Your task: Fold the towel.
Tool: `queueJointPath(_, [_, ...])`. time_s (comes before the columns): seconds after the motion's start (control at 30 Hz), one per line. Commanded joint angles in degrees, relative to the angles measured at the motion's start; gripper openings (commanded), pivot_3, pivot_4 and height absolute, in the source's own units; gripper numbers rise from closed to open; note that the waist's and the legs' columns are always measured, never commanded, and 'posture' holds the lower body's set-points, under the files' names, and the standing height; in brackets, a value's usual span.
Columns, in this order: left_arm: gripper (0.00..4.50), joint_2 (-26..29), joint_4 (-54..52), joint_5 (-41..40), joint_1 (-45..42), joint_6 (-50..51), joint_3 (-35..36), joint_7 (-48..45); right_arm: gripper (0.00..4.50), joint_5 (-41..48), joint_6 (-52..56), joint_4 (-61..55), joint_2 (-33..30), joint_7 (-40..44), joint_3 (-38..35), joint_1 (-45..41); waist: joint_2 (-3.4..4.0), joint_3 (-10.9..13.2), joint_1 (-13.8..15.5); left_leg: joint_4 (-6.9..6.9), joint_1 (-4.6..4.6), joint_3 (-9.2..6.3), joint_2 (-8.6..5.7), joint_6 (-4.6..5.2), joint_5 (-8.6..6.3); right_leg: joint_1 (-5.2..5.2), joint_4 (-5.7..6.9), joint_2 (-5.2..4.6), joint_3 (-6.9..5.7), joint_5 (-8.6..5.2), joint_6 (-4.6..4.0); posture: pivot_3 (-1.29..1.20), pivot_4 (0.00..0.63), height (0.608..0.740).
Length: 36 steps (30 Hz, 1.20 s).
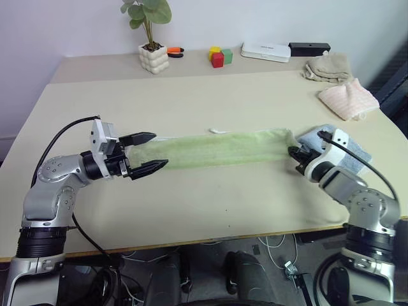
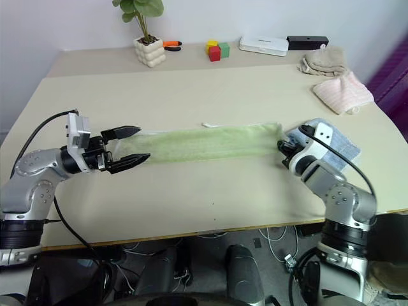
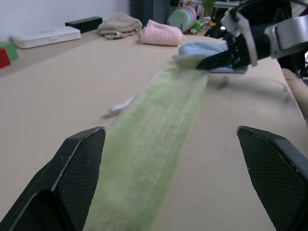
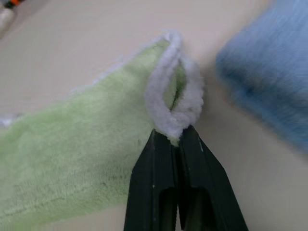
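Note:
The towel (image 1: 223, 148) lies as a long, narrow light green strip across the middle of the table, folded lengthwise, with a white edging. My right gripper (image 1: 297, 155) is shut on the towel's right end; in the right wrist view its fingers (image 4: 166, 163) pinch the white edging of the towel (image 4: 82, 154). My left gripper (image 1: 150, 152) stands open at the towel's left end, one finger on each side of the strip, not gripping it. In the left wrist view the towel (image 3: 149, 149) runs away between the two open fingers (image 3: 72, 173) toward the right gripper (image 3: 204, 62).
A light blue cloth (image 1: 347, 150) lies just behind my right gripper. A pale pink cloth (image 1: 347, 99) and a beige cloth (image 1: 328, 67) sit at the back right. A potted plant (image 1: 153, 54), coloured blocks (image 1: 220, 56), a white box (image 1: 266, 51) line the far edge.

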Motion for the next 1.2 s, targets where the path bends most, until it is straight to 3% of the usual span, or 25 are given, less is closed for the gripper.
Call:
queueJointPath(0.03, [4.5,0.45,1.12,-0.16,-1.59,-1.97,1.05,-0.57,0.02,-2.22,-1.25,-6.17,-3.78,4.81,4.49,-0.93,0.0,0.0,-0.13,-0.03,0.0,0.01,0.0,0.02,0.01,-0.02,0.0,0.0,0.0,0.0,0.01,0.0,0.15,0.74])
queueJointPath(0.27, [4.5,0.27,2.22,0.19,-2.78,-3.1,0.6,-0.32,0.02,-14.68,-9.11,-15.46,-9.92,13.97,22.34,-2.43,-0.02,0.01,-0.04,-0.11,-0.02,0.03,0.02,0.05,0.04,-0.09,-0.03,0.0,0.0,-0.01,0.02,0.0,0.15,0.74])
queueJointPath(0.57, [4.5,0.4,0.75,0.2,-2.04,-3.08,0.96,1.14,0.02,-19.43,-9.92,-13.41,0.66,16.37,34.49,-9.44,-0.06,0.03,-0.03,-0.08,-0.08,0.03,0.01,0.05,0.07,-0.12,-0.01,-0.01,-0.01,0.0,0.03,0.0,0.15,0.74])
queueJointPath(1.2, [4.5,1.93,-4.53,-1.71,2.73,-0.14,3.34,4.11,0.02,-32.61,-16.88,-2.67,7.43,24.19,45.62,-11.91,-0.07,0.03,-0.03,-0.03,-0.22,0.06,-0.02,-0.24,0.2,-0.21,0.01,0.01,-0.07,0.08,0.16,0.0,0.15,0.74])
